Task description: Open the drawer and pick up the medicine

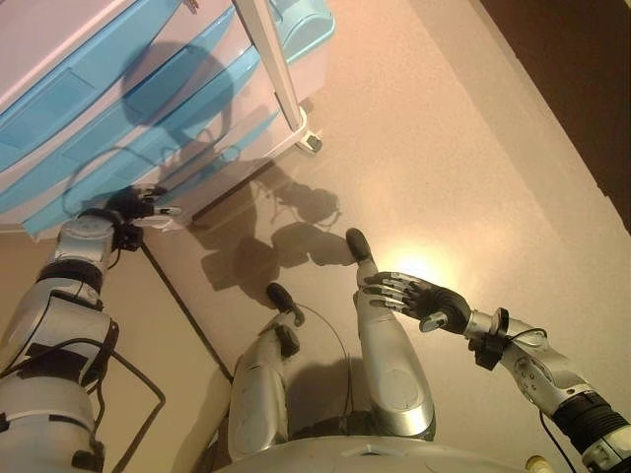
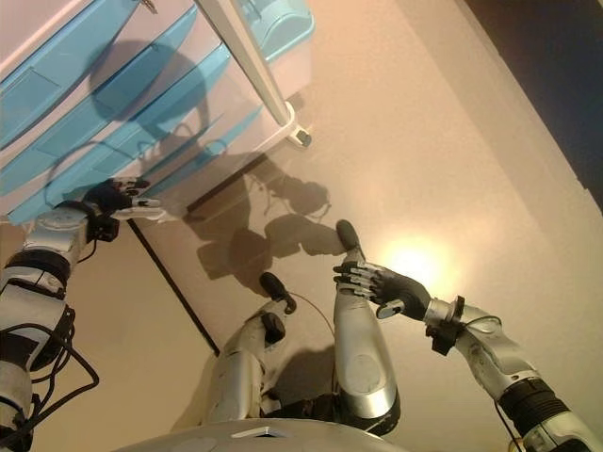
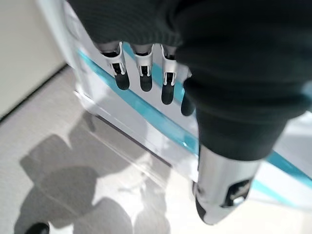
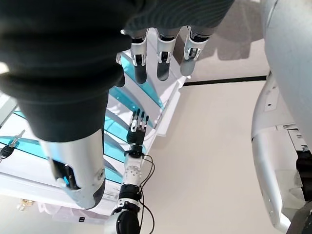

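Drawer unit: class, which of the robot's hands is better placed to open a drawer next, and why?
Left. The left hand hovers open right at the drawer unit's lowest blue drawer fronts, while the right hand hangs open over bare floor, well away.

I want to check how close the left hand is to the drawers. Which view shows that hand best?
The right wrist view: the whole left hand, fingers straight, shows against the blue-fronted drawer unit. Both eye views show it small at the unit's lowest drawers. Its own wrist view shows only cover, fingertips and thumb.
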`<state>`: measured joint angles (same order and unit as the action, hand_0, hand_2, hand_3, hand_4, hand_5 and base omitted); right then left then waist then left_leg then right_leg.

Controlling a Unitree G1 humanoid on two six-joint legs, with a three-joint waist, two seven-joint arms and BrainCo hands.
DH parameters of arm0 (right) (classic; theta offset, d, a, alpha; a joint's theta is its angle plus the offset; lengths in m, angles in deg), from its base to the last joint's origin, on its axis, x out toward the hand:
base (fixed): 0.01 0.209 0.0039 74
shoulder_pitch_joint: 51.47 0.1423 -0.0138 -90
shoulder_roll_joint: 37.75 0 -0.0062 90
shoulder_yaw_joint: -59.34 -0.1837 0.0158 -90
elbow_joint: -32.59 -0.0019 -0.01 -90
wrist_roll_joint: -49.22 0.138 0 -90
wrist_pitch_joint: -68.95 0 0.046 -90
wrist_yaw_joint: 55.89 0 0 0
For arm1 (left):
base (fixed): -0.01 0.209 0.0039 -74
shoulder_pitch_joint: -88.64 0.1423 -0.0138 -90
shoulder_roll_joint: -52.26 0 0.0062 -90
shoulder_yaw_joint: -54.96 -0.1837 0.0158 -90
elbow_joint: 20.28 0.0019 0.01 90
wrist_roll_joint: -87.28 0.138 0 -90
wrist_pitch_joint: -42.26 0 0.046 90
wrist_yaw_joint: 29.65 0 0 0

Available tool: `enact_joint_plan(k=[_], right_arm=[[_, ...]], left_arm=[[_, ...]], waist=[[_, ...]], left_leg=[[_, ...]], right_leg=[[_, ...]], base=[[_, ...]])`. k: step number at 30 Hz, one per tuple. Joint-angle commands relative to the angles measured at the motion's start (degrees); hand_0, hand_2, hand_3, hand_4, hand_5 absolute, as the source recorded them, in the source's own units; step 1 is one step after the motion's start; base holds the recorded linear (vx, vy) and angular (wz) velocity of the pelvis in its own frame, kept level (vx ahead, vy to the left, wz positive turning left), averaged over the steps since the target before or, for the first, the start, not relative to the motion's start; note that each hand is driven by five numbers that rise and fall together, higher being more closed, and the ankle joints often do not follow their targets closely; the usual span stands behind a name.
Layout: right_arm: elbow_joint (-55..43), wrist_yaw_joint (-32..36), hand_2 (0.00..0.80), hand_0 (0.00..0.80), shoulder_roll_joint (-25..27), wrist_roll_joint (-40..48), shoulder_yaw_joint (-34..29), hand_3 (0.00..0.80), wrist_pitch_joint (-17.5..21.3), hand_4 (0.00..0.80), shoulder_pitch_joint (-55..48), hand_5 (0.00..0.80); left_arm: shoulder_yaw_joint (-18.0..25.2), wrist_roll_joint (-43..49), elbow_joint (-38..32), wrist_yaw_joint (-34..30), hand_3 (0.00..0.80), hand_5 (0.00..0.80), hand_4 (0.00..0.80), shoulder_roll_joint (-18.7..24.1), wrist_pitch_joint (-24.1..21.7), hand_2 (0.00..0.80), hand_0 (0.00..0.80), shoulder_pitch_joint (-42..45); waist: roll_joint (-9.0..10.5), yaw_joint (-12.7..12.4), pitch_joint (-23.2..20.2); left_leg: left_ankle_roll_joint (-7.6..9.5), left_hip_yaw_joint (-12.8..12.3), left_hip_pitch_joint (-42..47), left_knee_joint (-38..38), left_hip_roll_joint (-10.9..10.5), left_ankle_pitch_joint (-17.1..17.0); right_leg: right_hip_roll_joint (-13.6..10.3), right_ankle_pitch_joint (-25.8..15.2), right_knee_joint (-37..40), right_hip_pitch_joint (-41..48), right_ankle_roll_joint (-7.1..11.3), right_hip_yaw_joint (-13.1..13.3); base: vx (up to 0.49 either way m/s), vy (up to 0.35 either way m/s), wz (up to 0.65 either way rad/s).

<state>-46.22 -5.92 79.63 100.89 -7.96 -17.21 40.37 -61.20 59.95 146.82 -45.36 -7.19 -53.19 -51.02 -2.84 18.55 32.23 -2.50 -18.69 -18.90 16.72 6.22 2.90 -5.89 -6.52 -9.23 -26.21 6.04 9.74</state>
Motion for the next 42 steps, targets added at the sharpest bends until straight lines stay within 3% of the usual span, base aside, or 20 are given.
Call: enact_joint_plan(k=[1,10,15,20,24,31,37,42], right_arm=[[-1.7,-0.4,0.0,0.0,-2.5,0.0,1.6,0.0,2.3,0.0,-2.1,0.0],[0.1,-9.0,0.0,0.0,-5.0,-1.4,0.9,0.0,4.9,0.0,-1.3,0.0],[2.2,-17.6,0.0,0.0,-6.1,-4.4,-1.4,0.0,3.9,0.0,-0.4,0.0],[3.5,-20.6,0.0,0.0,-7.9,-7.4,-3.4,0.0,2.8,0.0,-1.1,0.0],[5.6,-22.4,0.0,0.0,-11.0,-10.6,-3.0,0.0,1.7,0.0,-1.9,0.0],[10.4,-23.4,0.0,0.0,-15.6,-14.5,-1.1,0.0,-1.7,0.0,-2.0,0.0],[17.5,-23.4,0.0,0.0,-19.8,-17.2,-0.6,0.0,-5.7,0.0,-2.0,0.0],[26.1,-22.2,0.0,0.0,-22.2,-16.9,-0.2,0.0,-6.2,0.0,-1.6,0.0]], left_arm=[[4.2,-2.5,1.9,0.5,0.0,0.0,0.0,10.4,-2.8,0.0,0.0,-1.5],[6.5,-6.0,-3.3,-8.5,0.0,0.0,0.0,7.3,-2.7,0.0,0.0,1.3],[6.5,-6.4,-15.4,-11.5,0.0,0.0,0.0,1.7,0.0,0.0,0.0,9.0],[7.6,-9.8,-23.7,-15.7,0.0,0.0,0.0,-3.1,1.1,0.0,0.0,17.6],[7.6,-11.5,-29.5,-18.1,0.0,0.0,0.0,-11.5,0.8,0.0,0.0,29.3],[8.2,-13.1,-29.9,-21.9,0.0,0.0,0.0,-21.8,2.2,0.0,0.0,41.2],[9.0,-17.3,-28.0,-24.5,0.0,0.0,0.0,-26.6,3.8,0.0,0.0,47.8],[9.0,-19.5,-25.4,-28.0,0.0,0.0,0.0,-28.8,4.8,0.0,0.0,50.6]], waist=[[4.69,-0.6,-2.4],[5.6,-2.7,-2.4],[5.45,-4.6,-2.4],[5.4,-6.1,-2.4],[4.65,-8.3,-4.9],[3.83,-11.6,-11.4],[3.09,-14.7,-16.8],[2.22,-17.2,-20.2]], left_leg=[[-0.89,0.9,-5.3,13.3,0.6,7.3],[-0.43,2.9,-3.2,12.0,-0.2,8.6],[-0.9,4.0,1.4,8.0,-0.7,7.2],[-0.84,4.9,6.6,2.5,-1.7,3.8],[-1.0,7.0,11.7,-3.6,-2.1,1.6],[-1.99,10.2,15.9,-11.4,-1.5,-2.4],[-2.93,12.6,18.7,-15.7,-0.5,-4.6],[-3.56,14.0,20.1,-18.2,0.1,-5.7]], right_leg=[[-2.6,2.5,-3.1,-3.0,2.41,-0.2],[-2.7,3.1,-3.0,-0.2,2.7,-2.1],[-2.6,3.3,-1.0,4.7,2.47,-4.3],[-2.5,2.4,1.4,9.4,1.73,-6.1],[-1.4,2.7,3.9,14.8,1.21,-8.1],[0.5,3.4,6.6,19.9,0.18,-12.0],[0.7,4.5,8.3,24.1,-0.32,-16.0],[0.4,5.6,8.9,26.8,-0.52,-19.1]], base=[[0.018,-0.011,-0.04],[0.009,-0.088,0.05],[0.021,-0.129,0.09],[-0.024,-0.161,0.15],[0.053,-0.181,0.21],[0.078,-0.17,0.26],[0.088,-0.092,0.3],[0.055,-0.004,0.31]])
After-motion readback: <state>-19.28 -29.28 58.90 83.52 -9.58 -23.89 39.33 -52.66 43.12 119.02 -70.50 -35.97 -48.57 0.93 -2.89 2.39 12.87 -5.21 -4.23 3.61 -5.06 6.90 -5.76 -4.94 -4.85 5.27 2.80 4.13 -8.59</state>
